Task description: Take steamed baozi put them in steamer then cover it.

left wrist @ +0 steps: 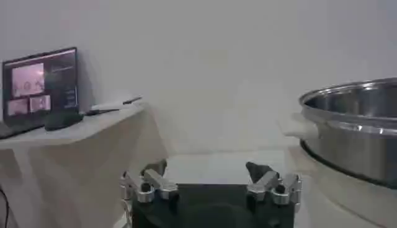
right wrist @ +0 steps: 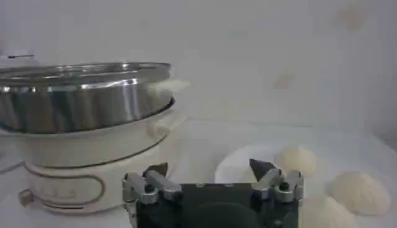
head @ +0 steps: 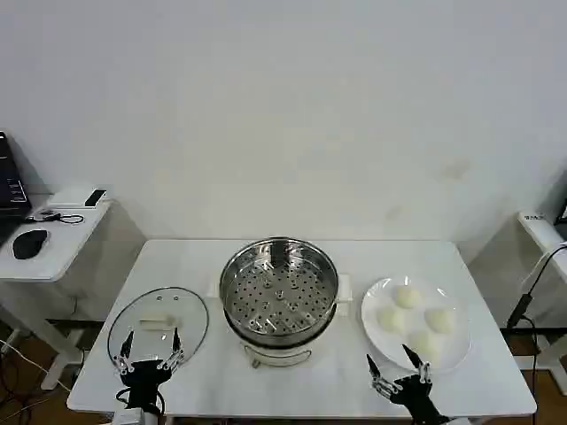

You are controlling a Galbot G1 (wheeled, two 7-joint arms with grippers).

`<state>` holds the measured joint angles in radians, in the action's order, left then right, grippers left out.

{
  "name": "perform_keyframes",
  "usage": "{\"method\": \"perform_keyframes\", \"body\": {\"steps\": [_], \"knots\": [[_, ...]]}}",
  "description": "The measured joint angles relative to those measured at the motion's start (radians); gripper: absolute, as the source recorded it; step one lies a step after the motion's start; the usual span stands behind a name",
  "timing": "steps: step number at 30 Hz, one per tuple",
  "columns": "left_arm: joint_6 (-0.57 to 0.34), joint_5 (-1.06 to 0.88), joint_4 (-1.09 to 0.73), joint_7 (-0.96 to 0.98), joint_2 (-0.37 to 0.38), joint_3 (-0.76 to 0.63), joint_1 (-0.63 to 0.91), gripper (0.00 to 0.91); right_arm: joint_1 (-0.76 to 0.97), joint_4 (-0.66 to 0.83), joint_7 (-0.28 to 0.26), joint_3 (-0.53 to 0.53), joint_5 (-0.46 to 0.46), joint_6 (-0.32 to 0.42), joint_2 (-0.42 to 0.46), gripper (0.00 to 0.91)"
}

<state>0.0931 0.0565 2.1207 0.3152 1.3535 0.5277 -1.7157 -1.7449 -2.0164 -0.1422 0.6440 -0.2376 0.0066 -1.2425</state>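
The steamer (head: 279, 292), a shiny steel pot with a perforated tray, stands uncovered at the table's middle. Its wall also appears in the left wrist view (left wrist: 353, 124) and the right wrist view (right wrist: 80, 93). Left of it the glass cover (head: 158, 323) lies flat with its white handle up. Several cream baozi (head: 407, 297) rest on a white plate (head: 376, 301) to the right; some baozi (right wrist: 296, 160) lie ahead of my right gripper. My left gripper (head: 150, 345) (left wrist: 208, 168) is open at the cover's near rim, holding nothing. My right gripper (head: 392, 361) (right wrist: 208, 167) is open at the plate's near edge, holding nothing.
A side desk (head: 62, 235) with a black mouse (head: 29, 243) stands to the left, and a screen (left wrist: 40, 87) sits on it. Another white stand (head: 542, 232) with a hanging cable is at the right. The table's front edge (head: 301, 409) runs just behind both grippers.
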Motion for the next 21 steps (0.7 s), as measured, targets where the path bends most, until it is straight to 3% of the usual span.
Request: {"method": "perform_keyframes", "body": {"steps": [6, 10, 16, 21], "knots": [[0.054, -0.015, 0.032, -0.015, -0.003, 0.008, 0.015, 0.907, 0.053, 0.022, -0.013, 0.064, 0.055, -0.070, 0.079, 0.907], [0.073, -0.034, 0.034, -0.043, -0.003, 0.024, 0.023, 0.907, 0.105, 0.052, -0.052, 0.103, 0.109, -0.127, 0.165, 0.907], [0.080, -0.065, 0.042, -0.082, 0.000, 0.033, 0.019, 0.907, 0.219, 0.131, -0.167, 0.118, 0.203, -0.179, 0.326, 0.907], [0.081, -0.095, 0.050, -0.100, 0.001, 0.048, 0.020, 0.907, 0.363, 0.226, -0.301, 0.054, 0.296, -0.180, 0.462, 0.907]]}}
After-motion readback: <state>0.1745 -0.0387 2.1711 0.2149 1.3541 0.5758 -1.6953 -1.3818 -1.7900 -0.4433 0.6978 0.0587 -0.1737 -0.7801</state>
